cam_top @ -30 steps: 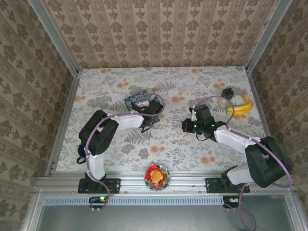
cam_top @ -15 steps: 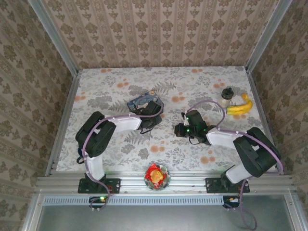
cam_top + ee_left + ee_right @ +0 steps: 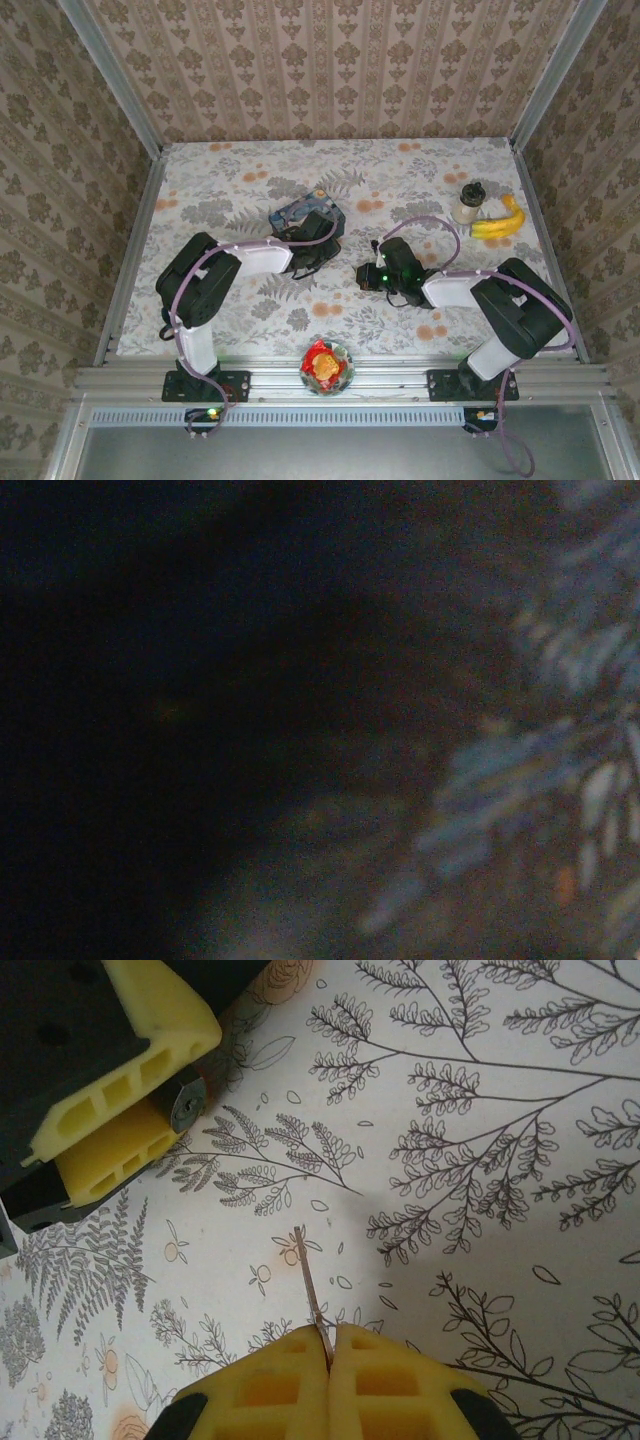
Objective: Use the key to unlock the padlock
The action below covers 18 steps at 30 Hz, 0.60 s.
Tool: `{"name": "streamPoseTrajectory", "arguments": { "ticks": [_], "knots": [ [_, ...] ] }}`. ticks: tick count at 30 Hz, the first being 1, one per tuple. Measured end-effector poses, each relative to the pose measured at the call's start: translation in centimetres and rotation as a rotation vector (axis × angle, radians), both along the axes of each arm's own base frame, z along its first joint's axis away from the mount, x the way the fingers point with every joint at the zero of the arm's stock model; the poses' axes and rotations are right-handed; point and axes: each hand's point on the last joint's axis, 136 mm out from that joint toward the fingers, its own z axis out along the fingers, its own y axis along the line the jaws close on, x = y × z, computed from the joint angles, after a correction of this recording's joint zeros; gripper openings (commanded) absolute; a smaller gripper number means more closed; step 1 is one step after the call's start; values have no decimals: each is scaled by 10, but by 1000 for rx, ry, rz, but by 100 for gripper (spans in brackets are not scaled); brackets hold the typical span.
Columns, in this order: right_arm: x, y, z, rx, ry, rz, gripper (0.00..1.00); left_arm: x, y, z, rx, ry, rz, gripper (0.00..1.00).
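- Floral bench (image 3: pixel 480 1160) is spread beneath both arms.
- Padlock (image 3: pixel 187 1110) is pinched by left fingers (image 3: pixel 160 1010).
- Key (image 3: pixel 309 1275) is clamped between pressed-together right fingers (image 3: pixel 270 1355), apart from padlock.

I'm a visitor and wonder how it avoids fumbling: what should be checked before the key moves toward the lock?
1. The right gripper pinches the key: ok, the blade sticks out past its fingers.
2. The left gripper holds the padlock: ok, between its yellow fingers.
3. The keyhole faces the key: ok, the slot is visible.
4. Key tip lined up with keyhole: not ok, apart and aimed to one side.
5. Blade turned to match the slot: cannot tell.
6. The blue tin out of the way: ok, beyond the left gripper.
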Motion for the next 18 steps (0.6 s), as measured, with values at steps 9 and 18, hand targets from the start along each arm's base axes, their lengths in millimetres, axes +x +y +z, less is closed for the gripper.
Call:
{"name": "streamPoseTrajectory", "arguments": {
  "ticks": [9,18],
  "knots": [
    [6,4,1,2,-45,-11,0,-1,-6,3,-43,4,-8,16],
    [11,15,-3,26,-73,-8,0,-1,-9,4,-66,-2,-7,16]
  ]
}}
